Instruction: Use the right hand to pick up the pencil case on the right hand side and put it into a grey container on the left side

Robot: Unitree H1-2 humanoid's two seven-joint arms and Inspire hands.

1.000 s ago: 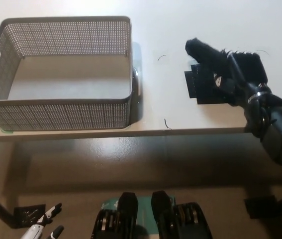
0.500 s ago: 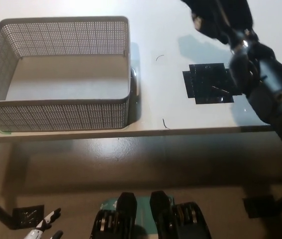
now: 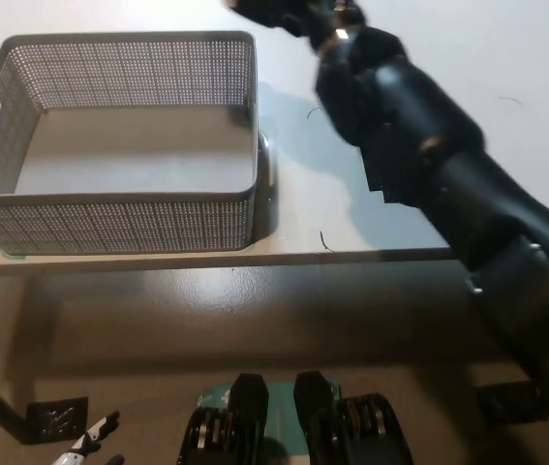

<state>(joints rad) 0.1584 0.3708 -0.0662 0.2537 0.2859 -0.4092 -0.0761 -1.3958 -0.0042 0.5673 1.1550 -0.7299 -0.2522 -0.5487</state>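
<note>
The right hand (image 3: 272, 12) is up at the twelve o'clock edge of the head view, mostly cut off by the frame, so whether its fingers are apart or clamped on anything cannot be told. Its black arm (image 3: 429, 165) sweeps in from five o'clock, running diagonally across the white surface (image 3: 545, 58) and casting a soft shadow toward the basket. The pencil case cannot be made out for certain: only a black mat (image 3: 376, 179) peeks out from under the arm at the three o'clock side of centre, flat on the surface and well apart from the hand. The grey container (image 3: 119, 208), a perforated basket with a handle cut-out on its far left wall, sits at ten o'clock, its interior showing just the pale floor. The hand hangs just above and beside the container's upper right corner. The left hand (image 3: 88, 444), white, barely shows at seven o'clock, low by the frame edge; its state cannot be told.
</note>
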